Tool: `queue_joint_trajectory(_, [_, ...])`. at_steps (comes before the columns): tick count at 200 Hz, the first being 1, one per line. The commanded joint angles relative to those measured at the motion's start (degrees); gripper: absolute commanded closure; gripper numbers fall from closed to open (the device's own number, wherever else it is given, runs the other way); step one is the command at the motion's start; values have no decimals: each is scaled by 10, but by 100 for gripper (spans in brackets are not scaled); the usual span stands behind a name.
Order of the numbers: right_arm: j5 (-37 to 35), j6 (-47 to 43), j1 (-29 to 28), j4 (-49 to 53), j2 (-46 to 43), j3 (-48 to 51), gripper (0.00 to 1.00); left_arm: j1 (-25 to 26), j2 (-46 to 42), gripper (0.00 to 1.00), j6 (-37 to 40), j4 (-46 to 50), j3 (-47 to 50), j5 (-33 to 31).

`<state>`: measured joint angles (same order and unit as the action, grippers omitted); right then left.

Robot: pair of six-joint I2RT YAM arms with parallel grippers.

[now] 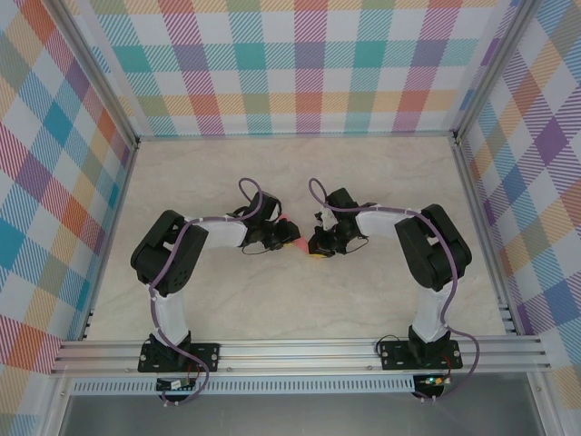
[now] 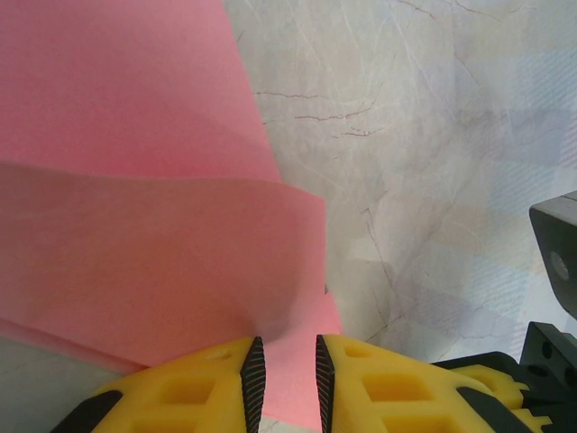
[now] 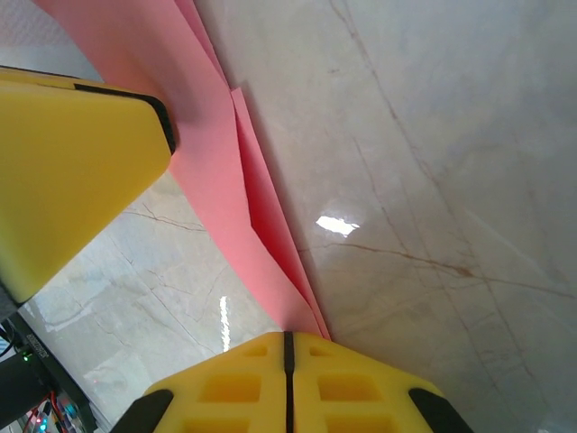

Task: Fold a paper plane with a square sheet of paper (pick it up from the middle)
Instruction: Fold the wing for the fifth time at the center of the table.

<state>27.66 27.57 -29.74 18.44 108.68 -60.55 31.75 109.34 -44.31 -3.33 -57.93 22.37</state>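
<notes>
The salmon-pink paper lies folded in layers on the table between my two grippers. In the left wrist view the paper spreads ahead with a folded flap, and a strip of it runs down between the pads of my left gripper, which stand a little apart: open. In the right wrist view the paper is a narrow layered strip. Its near end slips under the tips of my right gripper, whose jaws are shut tight with no pink in the seam. The left gripper's yellow finger touches the strip's far part.
The marble-patterned table is walled by checked panels on three sides. Both arms bend inward, their wrists nearly meeting at the middle. An aluminium rail runs along the near edge.
</notes>
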Motion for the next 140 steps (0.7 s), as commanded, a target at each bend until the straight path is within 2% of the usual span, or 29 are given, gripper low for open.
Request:
queue_joint_trajectory(1, [-27, -16, 4, 43, 0, 23, 92, 0, 48, 74, 3, 56, 11, -79])
queue_joint_trajectory(47, [-28, -13, 9, 40, -2, 47, 93, 1, 49, 74, 3, 68, 9, -94])
queue_joint_trajectory(110, [-11, 5, 25, -1, -40, 135, 94, 0, 51, 74, 1, 71, 8, -101])
queue_joint_trajectory(140, [6, 9, 24, -9, -71, 127, 94, 0, 55, 74, 3, 66, 7, -90])
